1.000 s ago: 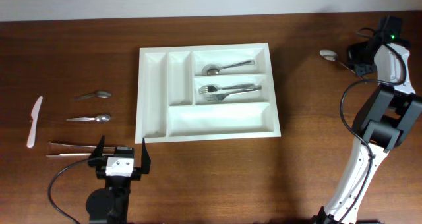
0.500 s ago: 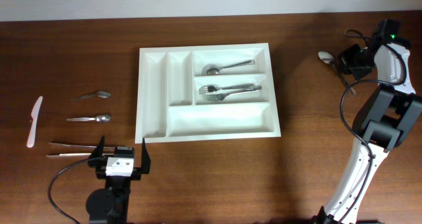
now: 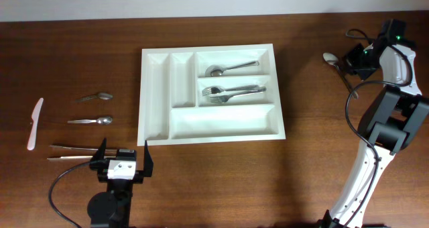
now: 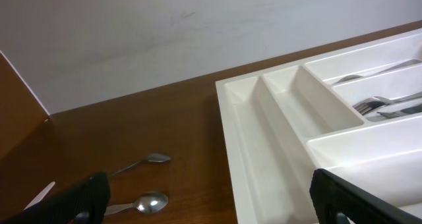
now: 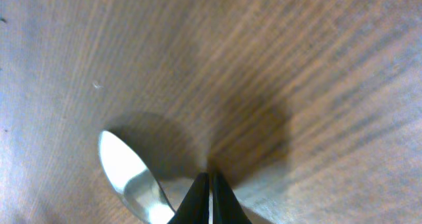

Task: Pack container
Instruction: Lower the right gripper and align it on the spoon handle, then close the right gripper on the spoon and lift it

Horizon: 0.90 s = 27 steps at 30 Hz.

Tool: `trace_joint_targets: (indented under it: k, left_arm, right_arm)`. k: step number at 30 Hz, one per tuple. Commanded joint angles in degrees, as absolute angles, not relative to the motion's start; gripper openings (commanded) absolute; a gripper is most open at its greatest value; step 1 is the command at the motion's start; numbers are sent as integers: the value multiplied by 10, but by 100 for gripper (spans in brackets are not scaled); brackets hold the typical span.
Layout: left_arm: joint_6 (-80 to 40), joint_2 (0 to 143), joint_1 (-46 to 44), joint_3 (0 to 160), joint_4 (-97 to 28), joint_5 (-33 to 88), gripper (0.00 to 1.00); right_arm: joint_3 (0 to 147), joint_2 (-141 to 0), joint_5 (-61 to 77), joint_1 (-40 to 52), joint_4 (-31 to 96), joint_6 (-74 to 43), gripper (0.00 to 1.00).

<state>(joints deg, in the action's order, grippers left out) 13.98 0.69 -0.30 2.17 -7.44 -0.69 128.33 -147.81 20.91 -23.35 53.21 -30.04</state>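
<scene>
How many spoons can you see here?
4: one spoon in the container's top long compartment, two on the table left of it, one at the right gripper.

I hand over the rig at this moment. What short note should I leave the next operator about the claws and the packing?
Left claw: open, empty, beside two thin metal sticks.
Right claw: apparently shut on the held spoon, right of the container.
Done: packed spoon and forks lie in separate compartments.
Left: held spoon, upper loose spoon, lower loose spoon, white knife, the sticks.
</scene>
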Motion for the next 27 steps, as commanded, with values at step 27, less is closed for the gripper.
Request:
trace_joint_targets:
  k: [27]
  left_arm:
    - [147,4,-1,18,-73,-9,99]
  right_arm:
    - [1272,-1487,215,-163,693,-162,4]
